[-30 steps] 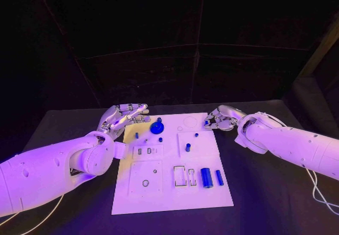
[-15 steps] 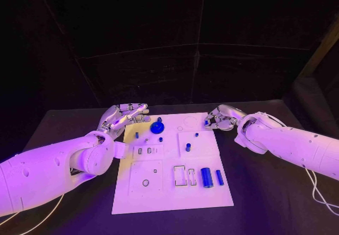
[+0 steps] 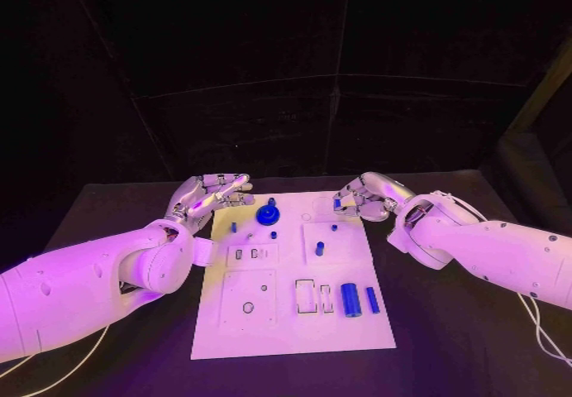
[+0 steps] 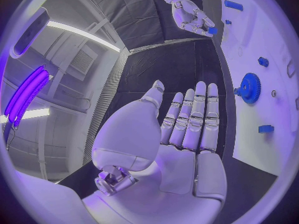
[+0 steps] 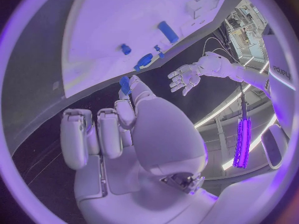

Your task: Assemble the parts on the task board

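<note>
My right hand (image 3: 361, 199) carried a small blue part (image 5: 125, 84) in over the board's (image 3: 286, 331) far edge.

Half a second before it hung just off the corner; it pinched the part at its fingertips, so I judged a placing was next. My left hand (image 3: 216, 192) lay flat, fingers together, beside the gear (image 3: 269, 216).

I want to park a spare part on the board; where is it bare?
Bare: the board's near strip below the blue cylinders, and its far right corner by the right hand. Crowded: around the gear and the middle slots.
</note>
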Controlling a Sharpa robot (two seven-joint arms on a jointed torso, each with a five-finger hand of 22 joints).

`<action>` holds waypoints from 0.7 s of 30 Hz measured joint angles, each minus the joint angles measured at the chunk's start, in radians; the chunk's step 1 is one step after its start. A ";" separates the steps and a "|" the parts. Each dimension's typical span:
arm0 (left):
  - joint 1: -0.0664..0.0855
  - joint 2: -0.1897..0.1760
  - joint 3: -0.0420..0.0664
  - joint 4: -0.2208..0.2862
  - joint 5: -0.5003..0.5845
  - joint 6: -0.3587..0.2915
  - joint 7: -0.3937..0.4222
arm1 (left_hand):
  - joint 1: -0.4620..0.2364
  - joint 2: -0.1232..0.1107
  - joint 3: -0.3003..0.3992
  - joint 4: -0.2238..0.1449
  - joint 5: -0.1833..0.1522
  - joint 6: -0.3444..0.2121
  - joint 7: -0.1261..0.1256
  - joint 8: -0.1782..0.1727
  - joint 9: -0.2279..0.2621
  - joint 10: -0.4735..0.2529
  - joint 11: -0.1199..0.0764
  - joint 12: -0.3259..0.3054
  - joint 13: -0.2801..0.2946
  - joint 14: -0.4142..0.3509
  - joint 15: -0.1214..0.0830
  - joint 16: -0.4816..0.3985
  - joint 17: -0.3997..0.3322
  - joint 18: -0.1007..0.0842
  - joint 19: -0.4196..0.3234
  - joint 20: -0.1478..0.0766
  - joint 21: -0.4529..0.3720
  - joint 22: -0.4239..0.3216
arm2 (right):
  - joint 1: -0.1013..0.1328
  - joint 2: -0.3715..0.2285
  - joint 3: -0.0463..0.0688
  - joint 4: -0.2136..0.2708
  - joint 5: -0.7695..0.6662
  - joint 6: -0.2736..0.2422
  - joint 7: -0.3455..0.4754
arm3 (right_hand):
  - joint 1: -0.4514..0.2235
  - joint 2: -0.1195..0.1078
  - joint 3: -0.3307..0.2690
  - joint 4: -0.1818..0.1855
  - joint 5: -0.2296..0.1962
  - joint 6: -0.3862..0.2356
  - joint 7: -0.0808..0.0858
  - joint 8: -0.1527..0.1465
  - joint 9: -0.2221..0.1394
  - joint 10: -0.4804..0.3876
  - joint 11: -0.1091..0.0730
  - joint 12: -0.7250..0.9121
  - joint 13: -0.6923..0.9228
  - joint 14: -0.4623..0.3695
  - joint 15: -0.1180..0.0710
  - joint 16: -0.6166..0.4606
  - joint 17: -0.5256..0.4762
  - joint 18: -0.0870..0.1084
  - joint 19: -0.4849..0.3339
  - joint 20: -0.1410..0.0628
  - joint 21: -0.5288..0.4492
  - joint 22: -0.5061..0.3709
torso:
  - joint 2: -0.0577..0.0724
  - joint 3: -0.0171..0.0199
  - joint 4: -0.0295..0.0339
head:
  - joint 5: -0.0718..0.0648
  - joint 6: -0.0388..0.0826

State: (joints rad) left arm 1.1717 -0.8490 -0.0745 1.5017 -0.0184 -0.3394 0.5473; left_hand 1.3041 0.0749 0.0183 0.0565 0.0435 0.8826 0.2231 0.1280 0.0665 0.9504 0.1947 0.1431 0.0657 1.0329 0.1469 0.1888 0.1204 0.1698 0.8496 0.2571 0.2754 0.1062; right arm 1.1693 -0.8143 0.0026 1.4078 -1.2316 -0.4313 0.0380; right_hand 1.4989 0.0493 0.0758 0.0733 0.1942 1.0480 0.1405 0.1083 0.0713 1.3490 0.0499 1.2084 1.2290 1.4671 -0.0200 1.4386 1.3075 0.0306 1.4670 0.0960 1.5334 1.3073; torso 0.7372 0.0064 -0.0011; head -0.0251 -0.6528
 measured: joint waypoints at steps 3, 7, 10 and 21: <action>0.000 0.000 0.000 -0.001 0.000 0.000 0.000 | 0.000 0.000 0.000 0.000 0.000 0.000 0.000 0.000 0.000 0.000 0.000 0.000 0.000 0.000 0.000 0.000 0.000 0.000 0.000 0.000 0.000 0.000 | 0.003 0.008 0.000 0.048 -0.017 -0.013 -0.040 | 0.000 0.000 0.001 0.001 0.000 0.000 0.000 0.002 0.000 0.000 0.000 0.000 0.000 0.000 0.000 0.000 0.000 0.000 0.000 0.000 0.000 0.000 | -0.002 -0.0014 0.0007 | 0.005 -0.005; 0.000 -0.001 0.000 -0.002 0.000 -0.001 0.000 | 0.000 0.000 0.003 -0.003 0.000 0.003 0.003 0.000 0.000 0.000 0.000 0.000 0.000 0.000 0.000 0.000 0.001 0.000 0.000 0.000 0.000 0.000 | 0.004 0.037 0.000 0.096 -0.048 -0.025 -0.097 | -0.002 0.002 0.007 -0.001 0.000 0.000 0.000 0.003 0.000 0.000 0.000 0.000 0.002 0.000 0.000 0.000 0.000 0.000 0.000 0.000 0.000 0.000 | -0.006 -0.0042 0.0041 | 0.019 -0.011; 0.001 -0.001 0.000 -0.003 0.000 -0.001 0.000 | 0.000 0.000 0.003 -0.003 0.000 0.004 0.004 0.000 0.000 0.000 0.000 0.000 0.000 0.000 0.000 0.000 0.001 0.000 0.000 0.000 0.000 0.000 | 0.005 0.073 0.000 0.114 -0.074 -0.030 -0.140 | -0.003 0.003 0.009 -0.001 0.000 0.000 0.000 0.003 0.000 0.000 0.000 0.000 0.002 0.000 0.000 0.000 0.000 0.000 -0.003 -0.003 0.000 0.000 | -0.008 -0.0069 0.0083 | 0.028 -0.017; 0.004 -0.001 0.000 -0.007 0.000 -0.004 0.000 | 0.004 0.004 0.003 -0.003 0.000 0.004 0.004 0.000 0.000 0.000 0.000 0.000 0.000 0.000 0.000 0.000 0.001 0.000 0.000 0.000 0.000 0.000 | 0.000 0.223 -0.003 0.108 -0.197 -0.001 -0.279 | -0.008 0.008 0.012 0.002 0.004 0.000 0.000 0.001 0.000 0.000 0.000 0.000 0.001 -0.004 -0.003 0.000 0.000 0.000 -0.003 -0.003 0.000 0.000 | -0.011 -0.0129 0.0140 | 0.064 -0.035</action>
State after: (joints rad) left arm 1.1758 -0.8498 -0.0743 1.4948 -0.0184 -0.3434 0.5476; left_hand 1.3081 0.0790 0.0211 0.0537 0.0434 0.8862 0.2266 0.1280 0.0665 0.9504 0.1946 0.1431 0.0657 1.0329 0.1469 0.1889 0.1211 0.1698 0.8493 0.2575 0.2754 0.1061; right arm 1.1695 -0.5915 -0.0008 1.5156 -1.4283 -0.4324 -0.2409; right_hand 1.4906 0.0571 0.0878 0.0752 0.1981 1.0477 0.1402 0.1096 0.0714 1.3489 0.0499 1.2082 1.2299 1.4635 -0.0232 1.4385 1.3074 0.0307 1.4636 0.0927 1.5333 1.3073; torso 0.7266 -0.0065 0.0129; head 0.0391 -0.6873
